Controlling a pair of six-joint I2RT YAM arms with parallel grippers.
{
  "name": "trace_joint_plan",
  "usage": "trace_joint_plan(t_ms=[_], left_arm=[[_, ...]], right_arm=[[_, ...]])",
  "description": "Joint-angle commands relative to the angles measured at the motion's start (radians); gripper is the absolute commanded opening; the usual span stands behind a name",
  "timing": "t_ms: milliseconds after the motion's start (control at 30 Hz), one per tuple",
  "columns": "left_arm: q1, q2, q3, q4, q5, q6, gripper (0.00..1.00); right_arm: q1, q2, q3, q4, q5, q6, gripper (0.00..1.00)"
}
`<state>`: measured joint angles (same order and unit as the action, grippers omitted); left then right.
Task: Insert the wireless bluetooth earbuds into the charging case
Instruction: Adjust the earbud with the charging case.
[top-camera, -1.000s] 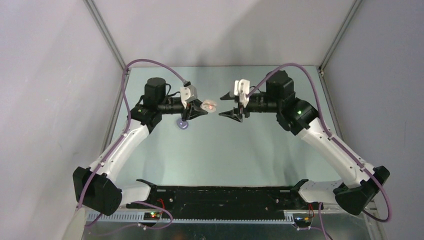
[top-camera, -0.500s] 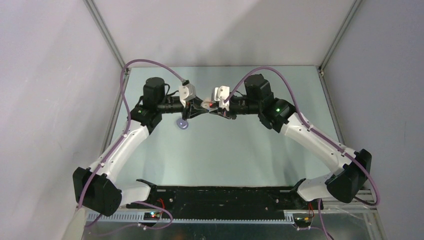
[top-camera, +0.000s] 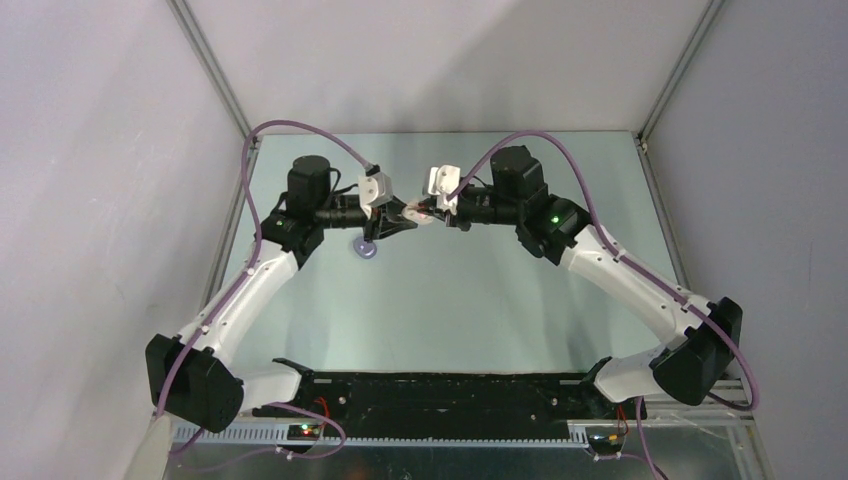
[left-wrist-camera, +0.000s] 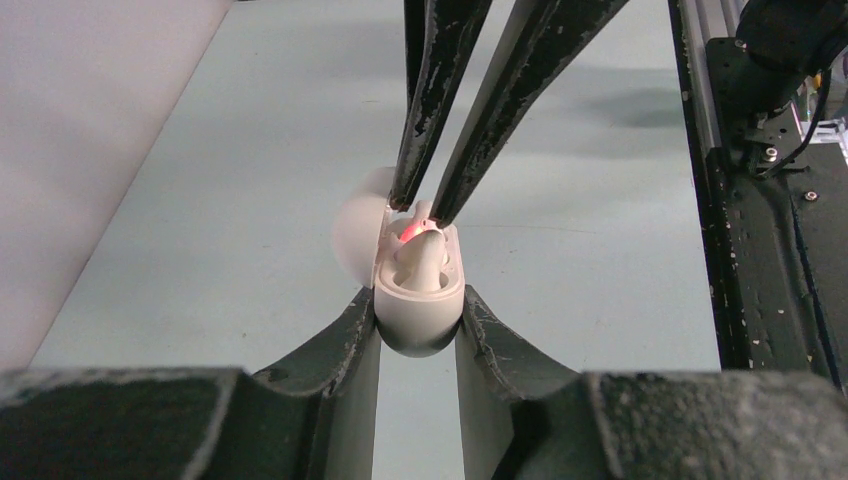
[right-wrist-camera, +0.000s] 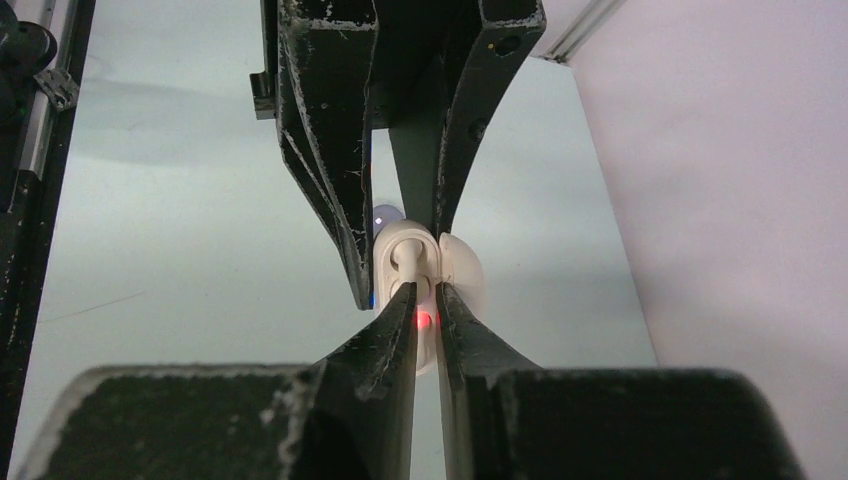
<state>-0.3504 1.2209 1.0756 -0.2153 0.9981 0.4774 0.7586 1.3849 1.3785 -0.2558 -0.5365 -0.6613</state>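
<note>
White plastic fills the left gripper (left-wrist-camera: 420, 300): its two fingers are clamped on the rounded body of the charging case (left-wrist-camera: 420, 325), holding it in the air above the table (left-wrist-camera: 200, 200). The lid (left-wrist-camera: 358, 225) is swung open to one side of those fingers. Just beyond their tips, inside the case, an earbud (left-wrist-camera: 420, 262) sits in its well with its stem pointing toward a red light (left-wrist-camera: 410, 232).

Opposite, the right gripper (left-wrist-camera: 425, 205) meets the case head-on. Its jaws are drawn narrow, with only a slim gap between the tips, which sit at the mouth of the case on either side of the red light and the end of the stem. Whether they pinch the bud or merely flank it, I cannot tell.

The step in hand looks like seating a bud. Next, the right tips should probably press it gently home and then part without dragging it out, while the left grip stays firm. I can make out only one bud; where the second is, the views do not show.

Below the left gripper, a lilac disc (top-camera: 366, 250) lies on the table, well clear of the work. The open lid beside the right tips is the nearest thing to snag.
</note>
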Motion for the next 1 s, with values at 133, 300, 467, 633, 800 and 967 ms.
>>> trace_joint_plan(t_ms=[133,300,467,633,800,967], left_arm=[[-0.006,-0.026,0.040,-0.024,0.024,0.059,0.00],[-0.006,-0.027,0.041,-0.024,0.021,0.060,0.00],[-0.007,-0.027,0.041,-0.025,0.019,0.065,0.00],[-0.010,-0.033,0.038,-0.028,0.017,0.068,0.00],[-0.011,-0.036,0.038,-0.032,0.017,0.078,0.00],[-0.015,-0.037,0.040,-0.046,0.016,0.098,0.00]], right_arm=[[0.012,0.012,0.013,0.043,0.017,0.007,0.15],[0.012,0.002,0.013,0.018,-0.024,-0.005,0.23],[0.016,0.005,0.013,-0.005,-0.044,-0.016,0.26],[0.016,0.008,0.014,-0.011,-0.048,-0.016,0.29],[0.028,0.027,0.013,0.024,0.034,-0.014,0.26],[0.031,0.043,0.014,0.071,0.102,0.002,0.16]])
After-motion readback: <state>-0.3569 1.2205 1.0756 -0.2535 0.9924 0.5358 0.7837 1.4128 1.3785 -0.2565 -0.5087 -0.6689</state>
